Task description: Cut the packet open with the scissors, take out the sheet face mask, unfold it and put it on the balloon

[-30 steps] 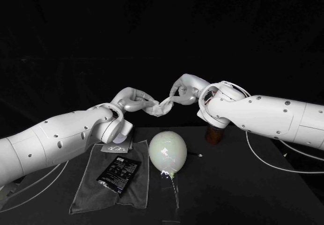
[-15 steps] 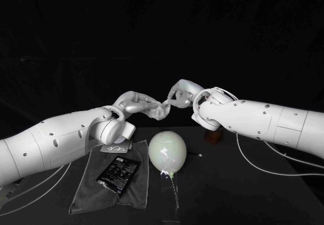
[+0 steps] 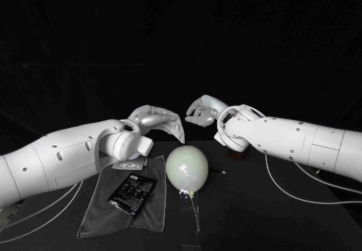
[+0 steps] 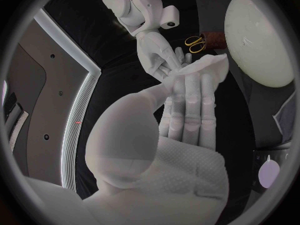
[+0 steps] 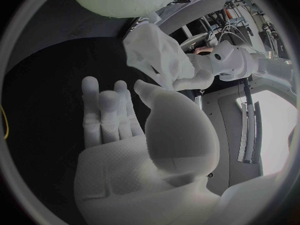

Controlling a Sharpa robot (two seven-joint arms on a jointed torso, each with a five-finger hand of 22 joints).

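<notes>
Head view: my left hand holds the white sheet face mask at its fingertips, and it hangs crumpled off them. My right hand hovers near it, apart, fingers loosely spread, nothing in them. The pale egg-shaped balloon lies on the black table right below the mask, long axis running away from me; the left hand's nearer, so I reckon the way is straight down
</notes>
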